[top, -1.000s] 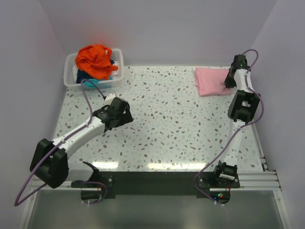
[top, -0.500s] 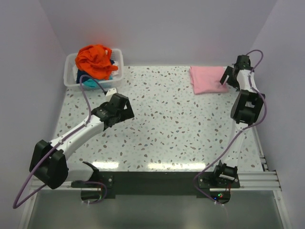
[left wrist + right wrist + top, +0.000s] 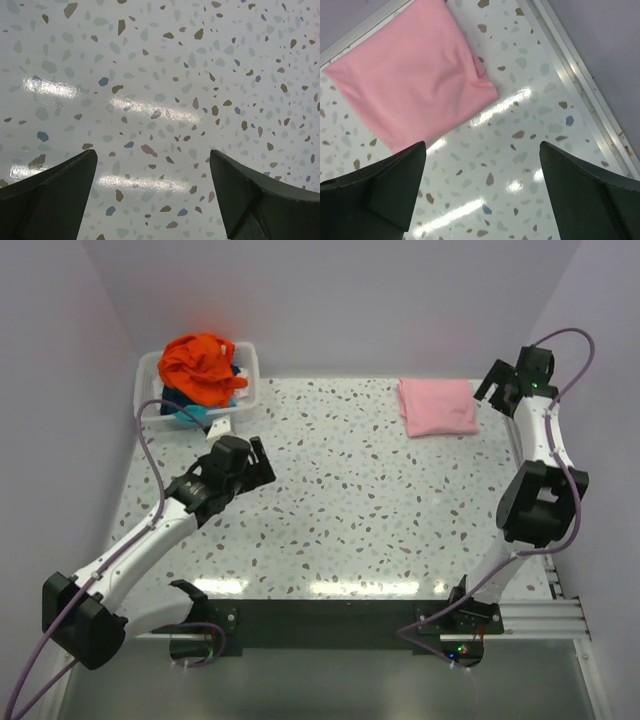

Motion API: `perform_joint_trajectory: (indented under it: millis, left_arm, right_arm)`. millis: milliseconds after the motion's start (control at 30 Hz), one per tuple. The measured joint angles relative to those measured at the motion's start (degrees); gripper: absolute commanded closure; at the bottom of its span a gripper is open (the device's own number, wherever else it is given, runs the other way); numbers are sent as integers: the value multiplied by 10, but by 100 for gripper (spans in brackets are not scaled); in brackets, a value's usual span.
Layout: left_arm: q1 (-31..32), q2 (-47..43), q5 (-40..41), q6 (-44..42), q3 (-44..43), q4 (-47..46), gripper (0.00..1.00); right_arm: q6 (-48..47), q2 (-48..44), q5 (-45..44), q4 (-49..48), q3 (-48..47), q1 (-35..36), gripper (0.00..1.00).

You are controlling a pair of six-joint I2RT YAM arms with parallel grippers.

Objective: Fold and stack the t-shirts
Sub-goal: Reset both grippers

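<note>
Left pincer [image 3: 262,462] and right pincer [image 3: 503,390] both spread wide, empty; pink t-shirt [image 3: 437,406] folded at the worktop's [image 3: 360,500] far right.
Overhead: the right pincer, a second ago shut at the shirt's edge, is lifted clear. The left has risen near the bin [image 3: 248,390], where grabbing the orange t-shirt [image 3: 200,365] may snag others. Left wrist: bare worktop. Right wrist: pink t-shirt [image 3: 410,75] below, untouched.

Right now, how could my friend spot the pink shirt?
Find the speckled table and look at its far right corner. The pink t-shirt lies flat there, folded into a neat rectangle. It alone is out on the table; the orange one is heaped in the white bin, far left.
</note>
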State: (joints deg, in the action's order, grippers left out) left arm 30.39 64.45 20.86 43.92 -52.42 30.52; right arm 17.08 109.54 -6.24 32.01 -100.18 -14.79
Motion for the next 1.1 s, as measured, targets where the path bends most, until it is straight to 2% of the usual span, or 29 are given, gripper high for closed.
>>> perform_joint_trajectory:
  millis: [167, 433, 567, 833, 1100]
  left_arm:
    - [0, -58, 2, 9, 27, 8, 0]
    - [0, -106, 13, 47, 77, 56, 0]
    - [0, -134, 22, 65, 105, 76, 0]
    - [0, -188, 39, 105, 138, 113, 0]
    - [0, -229, 43, 127, 139, 135, 0]
  right_arm:
    - [13, -174, 18, -53, 180, 35, 1]
    - [46, -396, 64, -111, 458, 197, 1]
    - [65, -510, 86, -102, 572, 203, 1]
    - [79, -680, 103, -86, 668, 201, 1]
    - [80, -700, 110, -85, 677, 201, 1]
